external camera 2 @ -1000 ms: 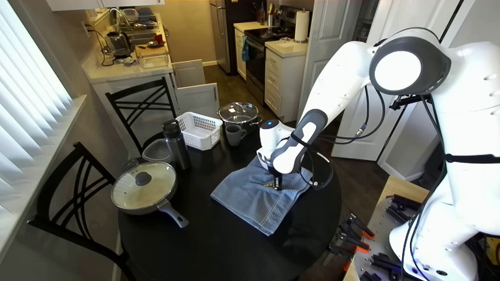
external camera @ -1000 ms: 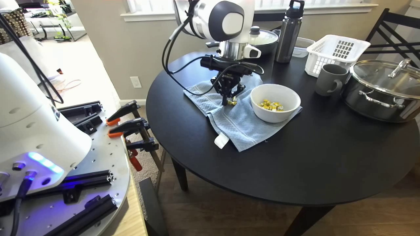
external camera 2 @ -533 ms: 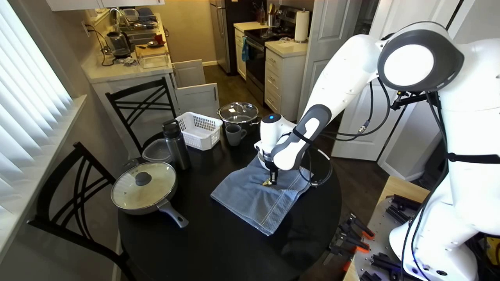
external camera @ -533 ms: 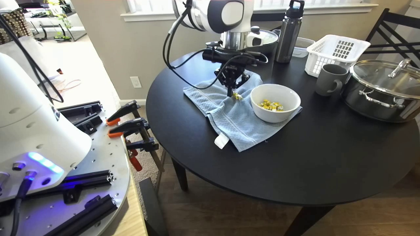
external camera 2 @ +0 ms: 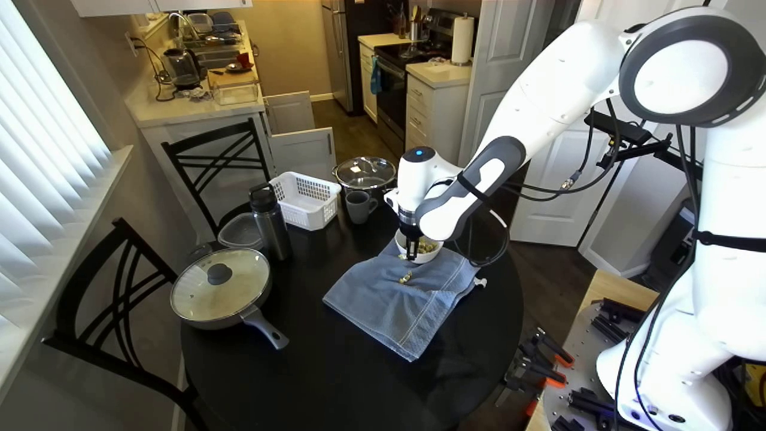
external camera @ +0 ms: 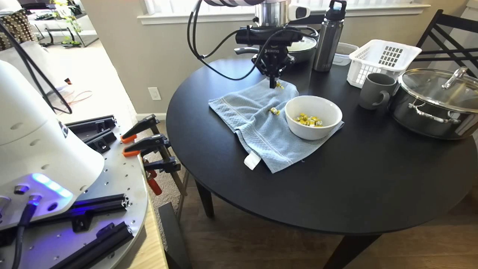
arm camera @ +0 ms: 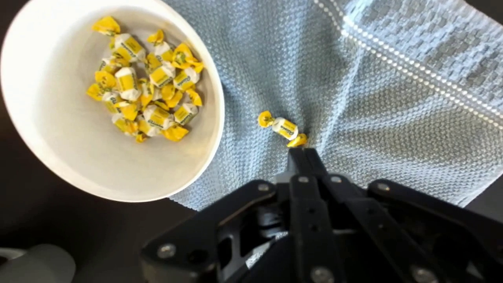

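Observation:
My gripper [external camera: 273, 85] is shut above the blue towel [external camera: 283, 151]. A small yellow-and-white wrapped candy [external camera: 279, 85] shows right at its fingertips in both exterior views; in the wrist view I cannot make it out. Another wrapped candy [arm camera: 285, 128] lies on the towel, just beyond the fingertips in the wrist view, and appears apart from the gripper in both exterior views. Beside it stands a white bowl [arm camera: 59, 98] with several of the same candies [arm camera: 157, 78] inside. The bowl sits on the towel.
Around the dark round table [external camera: 336, 179] stand a grey mug [external camera: 374, 93], a lidded pot [external camera: 433, 119], a white basket [external camera: 362, 73], a tall bottle [external camera: 328, 45], a clear container [external camera: 341, 56] and a lidded pan [external camera 2: 221, 299]. Black chairs [external camera 2: 131, 299] stand close by.
My gripper has risen from the towel and moved away toward the window side, with one candy moving along at its tips. Another candy now lies alone on the towel. The bowl has stayed put.

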